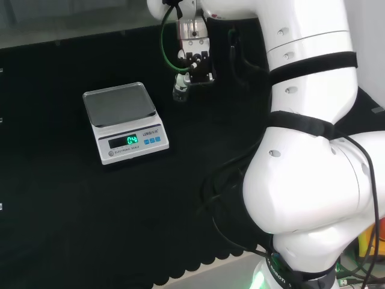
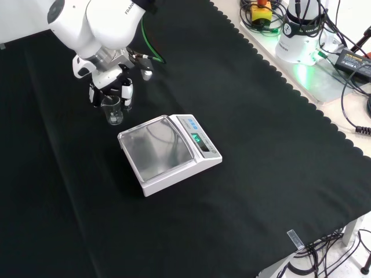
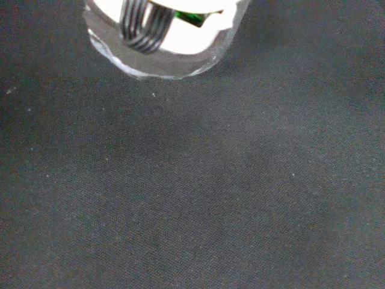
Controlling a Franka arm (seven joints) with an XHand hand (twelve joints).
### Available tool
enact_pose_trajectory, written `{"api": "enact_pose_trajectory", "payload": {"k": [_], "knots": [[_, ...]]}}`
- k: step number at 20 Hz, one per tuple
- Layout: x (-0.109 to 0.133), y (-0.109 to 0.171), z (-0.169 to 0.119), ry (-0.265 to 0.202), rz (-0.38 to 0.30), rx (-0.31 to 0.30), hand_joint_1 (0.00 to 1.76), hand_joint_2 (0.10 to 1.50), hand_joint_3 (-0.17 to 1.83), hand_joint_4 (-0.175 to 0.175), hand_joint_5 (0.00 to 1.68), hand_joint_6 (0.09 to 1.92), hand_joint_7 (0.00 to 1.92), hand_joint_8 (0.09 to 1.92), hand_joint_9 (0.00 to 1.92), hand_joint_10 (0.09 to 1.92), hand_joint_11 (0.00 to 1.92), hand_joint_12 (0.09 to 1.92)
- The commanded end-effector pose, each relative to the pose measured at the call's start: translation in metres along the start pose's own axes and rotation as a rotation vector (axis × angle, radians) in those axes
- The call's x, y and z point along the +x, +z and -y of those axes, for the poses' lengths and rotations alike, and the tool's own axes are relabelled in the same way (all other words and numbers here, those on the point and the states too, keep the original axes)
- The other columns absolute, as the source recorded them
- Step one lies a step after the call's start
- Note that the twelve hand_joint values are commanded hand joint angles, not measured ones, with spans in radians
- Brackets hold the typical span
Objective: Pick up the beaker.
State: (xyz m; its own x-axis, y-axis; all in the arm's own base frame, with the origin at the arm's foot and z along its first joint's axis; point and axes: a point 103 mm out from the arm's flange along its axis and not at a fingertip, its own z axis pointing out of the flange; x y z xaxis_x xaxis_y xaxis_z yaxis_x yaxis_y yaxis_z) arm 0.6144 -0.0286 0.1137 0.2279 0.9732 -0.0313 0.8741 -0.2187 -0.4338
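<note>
Front view, nearest me: black cloth (image 2: 243,174), scalloped edge on the right side, a strip of tape (image 2: 294,237) stuck near its lower corner. Next in, the white scale (image 2: 170,152) with a grey metal pan; green digits lit on its display, blue buttons beside them. There is print on the scale body, but I'm not reading it off. Same scale (image 1: 125,122) in head view sits left of the arm, display facing the camera.

Just past the scale's far corner in front view, the beaker (image 2: 114,110), small and clear, upright, bottom on or barely above the cloth; I can't tell which. I can't make out any contents. In head view the beaker (image 1: 180,90) is right of the scale and a bit farther back, directly under the hand (image 1: 195,60).

The hand (image 2: 110,81) comes down from the top of front view with its fingers (image 2: 127,92) curled around the beaker's upper part, closed on the glass from both sides.

Wrist view: beaker (image 3: 162,42) close up against the palm, dark ribbed finger seen through the glass, cloth (image 3: 192,180) below.

Farthest right in front view: arm base (image 2: 298,35) with a green glow, cables beside it.
</note>
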Motion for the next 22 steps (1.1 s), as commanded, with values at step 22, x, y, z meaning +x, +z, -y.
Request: {"api": "enact_pose_trajectory", "payload": {"k": [22], "knots": [[-0.005, -0.090, 0.060, -0.015, 0.098, 0.003, 1.09, 0.75, 0.56, -0.175, 0.84, 0.74, 0.93, 0.73, 1.38, 0.21, 1.44, 0.64]]}}
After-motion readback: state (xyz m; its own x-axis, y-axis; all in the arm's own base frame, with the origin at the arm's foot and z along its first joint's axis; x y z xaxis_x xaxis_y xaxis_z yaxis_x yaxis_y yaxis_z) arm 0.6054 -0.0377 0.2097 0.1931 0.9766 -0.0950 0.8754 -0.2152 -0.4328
